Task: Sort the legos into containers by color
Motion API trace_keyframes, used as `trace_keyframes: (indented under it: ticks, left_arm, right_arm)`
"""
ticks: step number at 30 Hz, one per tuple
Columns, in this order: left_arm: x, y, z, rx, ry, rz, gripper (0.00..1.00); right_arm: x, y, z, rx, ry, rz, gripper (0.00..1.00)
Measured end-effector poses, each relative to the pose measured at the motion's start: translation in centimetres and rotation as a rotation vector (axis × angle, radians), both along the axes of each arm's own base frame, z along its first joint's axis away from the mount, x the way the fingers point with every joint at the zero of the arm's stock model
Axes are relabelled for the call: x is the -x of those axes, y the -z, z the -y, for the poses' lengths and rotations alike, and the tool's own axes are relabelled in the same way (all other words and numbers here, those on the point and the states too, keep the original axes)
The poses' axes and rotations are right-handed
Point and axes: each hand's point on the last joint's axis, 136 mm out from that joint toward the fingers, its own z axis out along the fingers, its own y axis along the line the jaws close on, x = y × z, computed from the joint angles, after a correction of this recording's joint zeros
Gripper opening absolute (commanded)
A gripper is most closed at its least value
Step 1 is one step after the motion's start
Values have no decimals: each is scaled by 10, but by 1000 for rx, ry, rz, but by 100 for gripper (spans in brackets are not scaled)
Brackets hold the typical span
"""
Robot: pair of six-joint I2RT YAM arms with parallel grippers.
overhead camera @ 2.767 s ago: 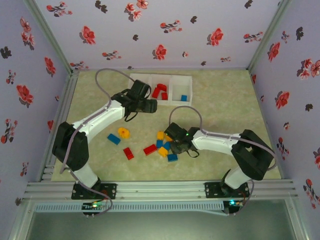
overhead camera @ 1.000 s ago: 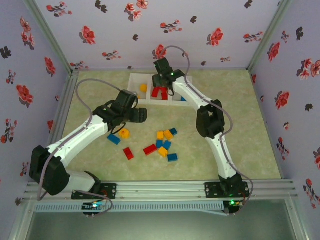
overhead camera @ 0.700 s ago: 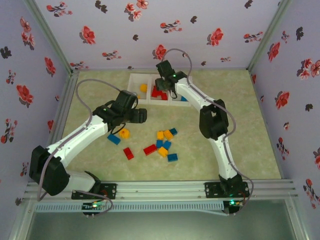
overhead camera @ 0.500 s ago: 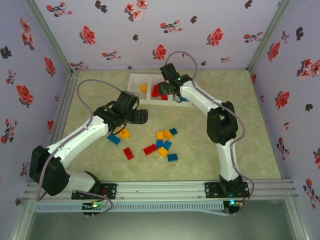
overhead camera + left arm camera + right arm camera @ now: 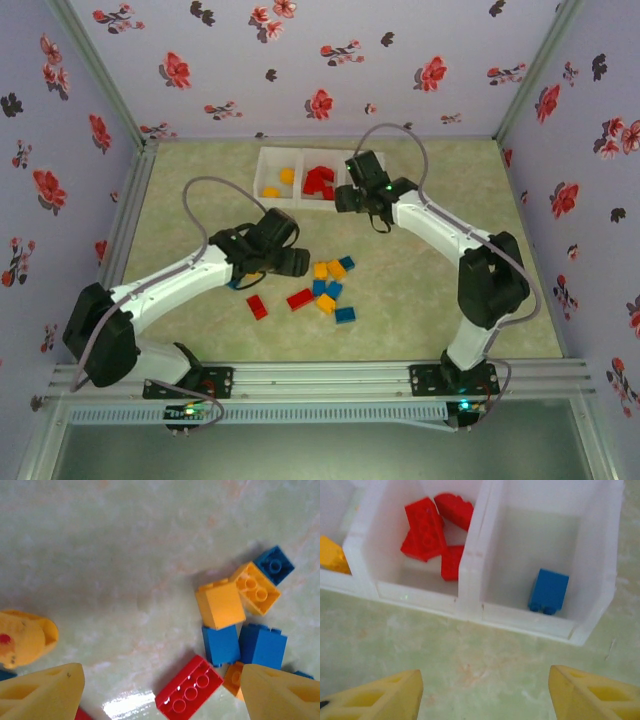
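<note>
Three joined white containers (image 5: 300, 203) stand at the back. The left one holds yellow legos (image 5: 287, 176), the middle one red legos (image 5: 427, 530), the right one a blue brick (image 5: 549, 591). My right gripper (image 5: 485, 700) hangs open and empty over bare table just in front of the containers (image 5: 470, 605). Loose legos lie mid-table: a red brick (image 5: 189, 691), yellow bricks (image 5: 220, 603) and blue bricks (image 5: 262, 645). My left gripper (image 5: 160, 700) is open above the red brick, at the left side of the pile (image 5: 326, 288).
A rounded yellow piece (image 5: 25, 637) lies left of the left gripper's fingers. Another red brick (image 5: 257, 306) sits apart, nearer the front. Flowered walls enclose the table on three sides; a metal rail (image 5: 320, 378) runs along the near edge.
My right gripper drew back from over the middle container to the table in front of the bins, jaws wider. My left gripper moved right and nearer, over the loose pile.
</note>
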Motion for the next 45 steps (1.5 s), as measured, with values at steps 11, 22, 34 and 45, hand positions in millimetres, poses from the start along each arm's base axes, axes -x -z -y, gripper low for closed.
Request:
trace_keyframes:
  ticks: [11,22,34,45]
  left_arm:
    - [2,35,-52,-103,-215,-51,88]
    - [-22,36,-104,-99,-339,-22,94]
    - [-30,60,-110,-54,-319,-100,90]
    - [-30,77,-109,-76,-289,-146,83]
  right_arm:
    - [31,37,6,-13,10,-91,68]
    - [41,32,5,-44,9,-82,71]
    - [46,37,7,-41,11,-95,73]
    - [50,22,16,-49,40,-57,75]
